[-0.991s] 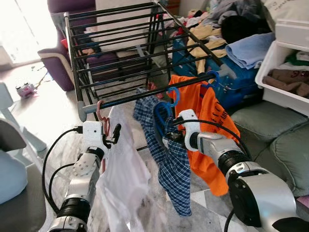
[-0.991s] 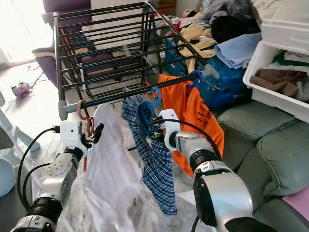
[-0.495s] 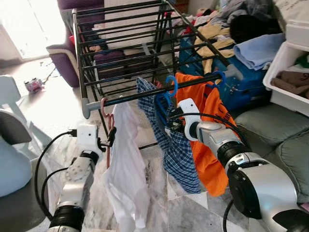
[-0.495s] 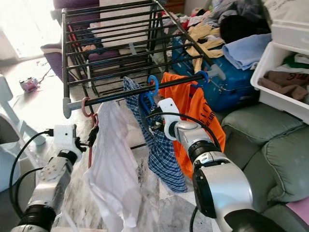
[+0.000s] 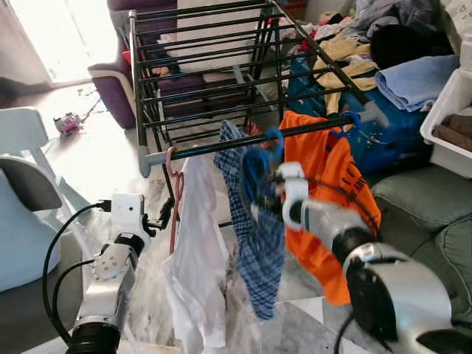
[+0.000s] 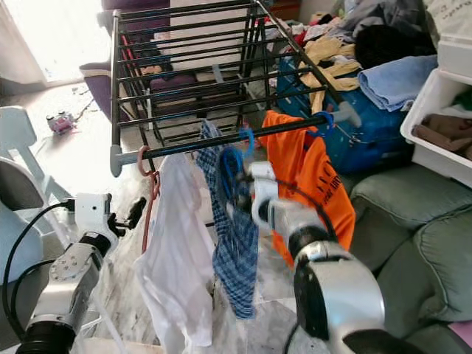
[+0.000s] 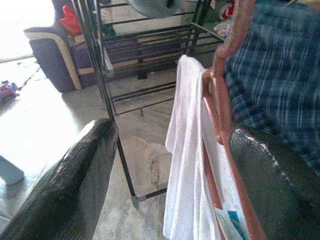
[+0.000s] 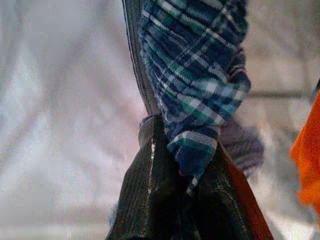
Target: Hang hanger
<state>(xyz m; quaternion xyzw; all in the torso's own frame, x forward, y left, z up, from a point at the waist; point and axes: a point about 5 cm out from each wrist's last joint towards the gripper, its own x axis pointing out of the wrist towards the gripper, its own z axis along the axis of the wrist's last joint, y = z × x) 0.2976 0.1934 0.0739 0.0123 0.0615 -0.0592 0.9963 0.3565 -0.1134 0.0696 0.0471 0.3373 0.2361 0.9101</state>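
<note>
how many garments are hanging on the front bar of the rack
3 on the front bar: a white garment on a pink hanger toward the robot's left, a blue plaid shirt in the middle, an orange shirt toward the right.

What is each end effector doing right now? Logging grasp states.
Left end effector: open, fingers either side of the pink hanger.
Right end effector: closed on the plaid shirt.

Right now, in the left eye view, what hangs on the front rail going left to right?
Pink hanger with white shirt → plaid shirt on its blue hanger → orange shirt.
</note>
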